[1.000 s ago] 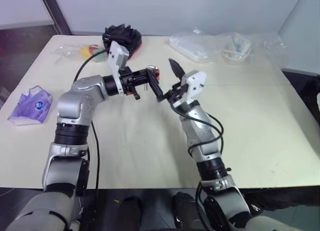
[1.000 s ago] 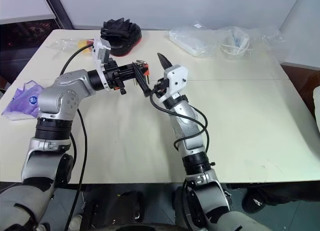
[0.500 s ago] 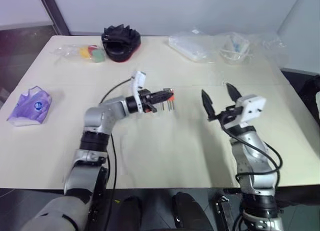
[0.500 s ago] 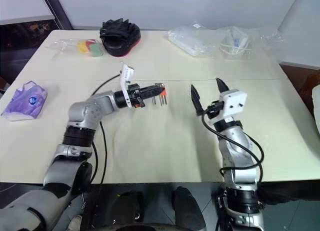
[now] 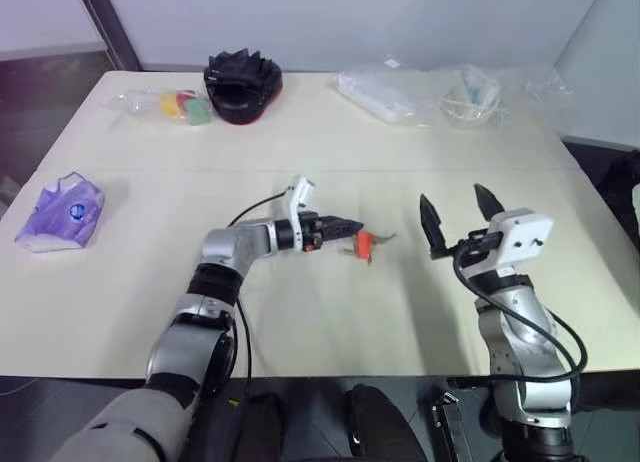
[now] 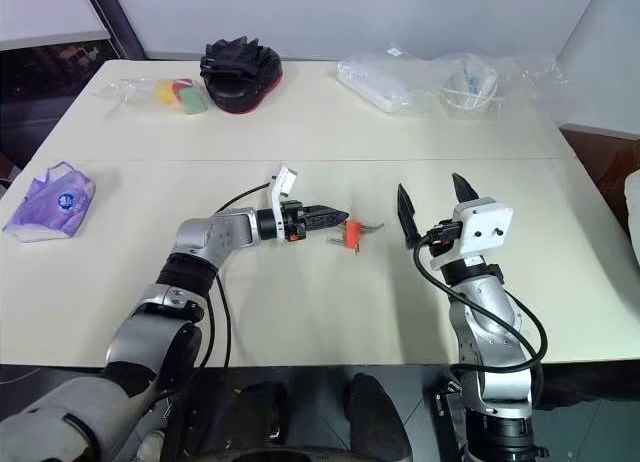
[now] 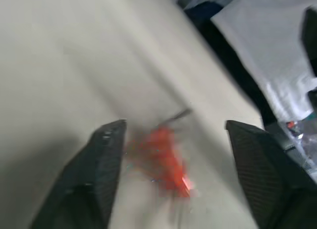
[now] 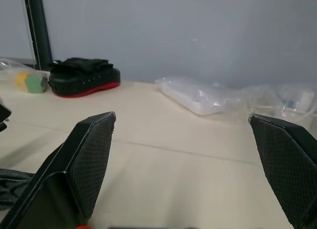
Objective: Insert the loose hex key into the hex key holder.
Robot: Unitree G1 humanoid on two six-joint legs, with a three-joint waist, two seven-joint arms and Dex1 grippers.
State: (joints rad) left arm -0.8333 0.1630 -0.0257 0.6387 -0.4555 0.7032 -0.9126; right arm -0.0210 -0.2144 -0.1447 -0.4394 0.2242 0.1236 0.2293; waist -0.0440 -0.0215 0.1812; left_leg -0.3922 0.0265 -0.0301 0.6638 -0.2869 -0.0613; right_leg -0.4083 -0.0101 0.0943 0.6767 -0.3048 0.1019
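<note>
Orange-red plastic hex key holder (image 6: 350,232) with grey keys lies on cream surface (image 6: 300,312), at 3 o'clock of spread left claw (image 6: 325,218); right claw (image 6: 432,204) spread, empty; insertation apparently done.

Lots of bare worktop in the middle, with most things near the edges.

The worktop (image 5: 300,312) is bare at the front and on the right side, so a hand can pass there. In the middle lies the small hex key holder (image 5: 363,245), with the left gripper (image 5: 350,227) just beside it, fingers apart. The right gripper (image 5: 462,214) stands well apart on the right, its fingers wide, with free room between the two. Far back stand a black pad (image 5: 242,82) and clear plastic bags (image 5: 420,92). A purple bag (image 5: 58,212) lies at the left edge.
</note>
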